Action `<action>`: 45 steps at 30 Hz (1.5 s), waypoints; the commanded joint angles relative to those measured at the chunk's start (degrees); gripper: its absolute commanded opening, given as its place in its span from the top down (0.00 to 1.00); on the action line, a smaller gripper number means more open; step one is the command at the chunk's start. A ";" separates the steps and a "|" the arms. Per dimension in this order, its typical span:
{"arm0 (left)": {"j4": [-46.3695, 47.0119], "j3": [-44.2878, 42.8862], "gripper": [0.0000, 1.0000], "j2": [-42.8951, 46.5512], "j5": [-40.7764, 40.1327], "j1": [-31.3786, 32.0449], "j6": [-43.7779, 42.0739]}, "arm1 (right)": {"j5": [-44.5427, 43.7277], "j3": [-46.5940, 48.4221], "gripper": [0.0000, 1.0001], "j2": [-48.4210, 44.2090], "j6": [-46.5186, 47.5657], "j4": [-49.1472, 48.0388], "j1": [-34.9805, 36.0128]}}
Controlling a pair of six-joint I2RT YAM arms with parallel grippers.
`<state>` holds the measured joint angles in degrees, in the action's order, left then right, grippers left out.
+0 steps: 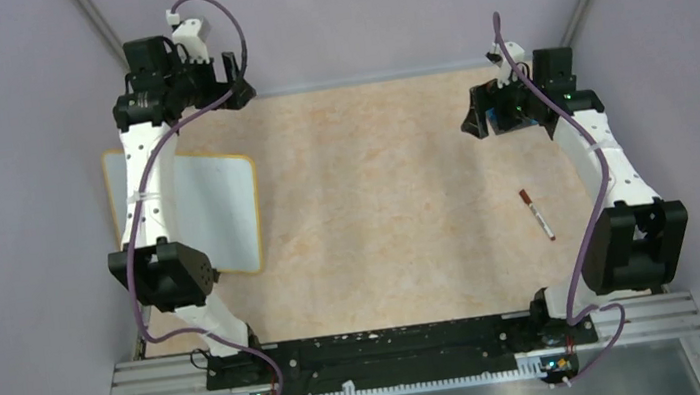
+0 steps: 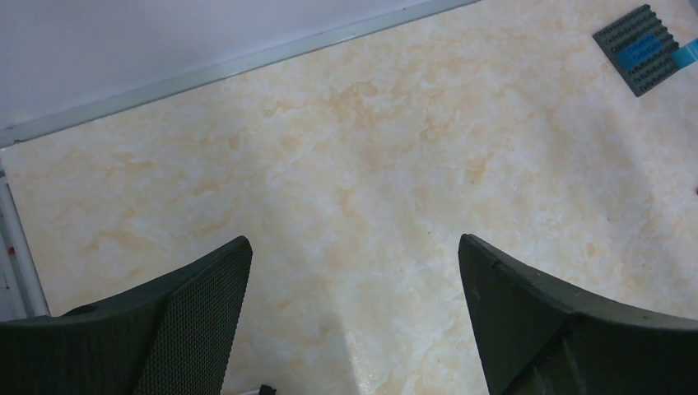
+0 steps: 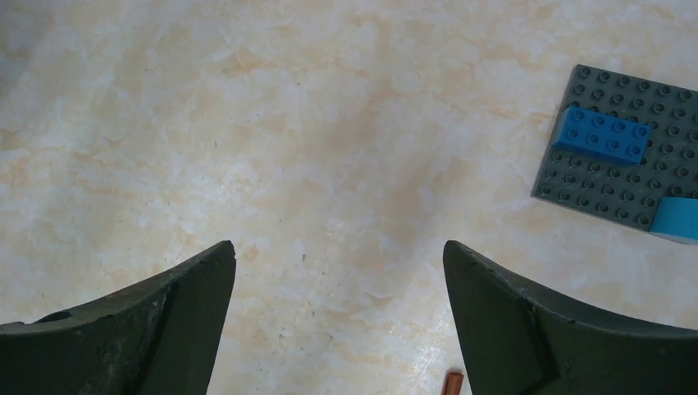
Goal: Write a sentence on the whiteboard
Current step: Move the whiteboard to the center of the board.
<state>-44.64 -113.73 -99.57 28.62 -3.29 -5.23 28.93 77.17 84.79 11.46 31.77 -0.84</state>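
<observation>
- Nothing is reading as text, number, label or brand in any of the three views
- The whiteboard is showing only plain white on its visible part, with no writing legible from above
- The marker is appearing too small for any print on its barrel to be read
- The studded plate is carrying no lettering

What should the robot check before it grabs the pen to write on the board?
1. Left gripper open and empty: ok.
2. Right gripper open and empty: ok.
3. Marker lying free on the table, on the right side: ok.
4. Marker cap off: cannot tell, too small.
5. Whiteboard propped up on the table: ok.
6. Whiteboard free to write on: not ok, the left arm crosses above it.
</observation>
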 commanded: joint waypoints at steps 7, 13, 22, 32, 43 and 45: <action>-0.67 4.64 0.01 9.78 7.65 -12.61 0.25 | 1.50 0.09 0.07 -3.00 3.63 1.24 0.49; -14.57 9.26 0.01 15.36 12.13 -23.46 -13.96 | 2.41 -0.37 0.07 -1.56 4.69 1.96 0.53; -27.70 29.40 0.16 24.29 11.51 -40.32 -39.60 | 4.09 -2.98 0.08 -1.12 4.72 0.41 0.53; -9.74 57.88 0.29 28.07 4.24 -46.72 -51.78 | 3.76 -5.34 0.08 -1.68 5.43 0.53 0.50; 2.96 68.67 0.34 24.03 7.52 -45.87 -54.30 | 1.94 -7.51 0.08 -1.53 6.27 0.26 0.49; 4.70 69.82 0.35 24.13 7.91 -45.00 -53.40 | 2.18 -7.54 0.08 -1.17 6.08 0.29 0.51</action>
<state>-46.22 -46.13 -75.55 33.65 -49.43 -57.78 30.92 69.71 84.38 16.93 33.43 -0.84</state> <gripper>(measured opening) 0.656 0.922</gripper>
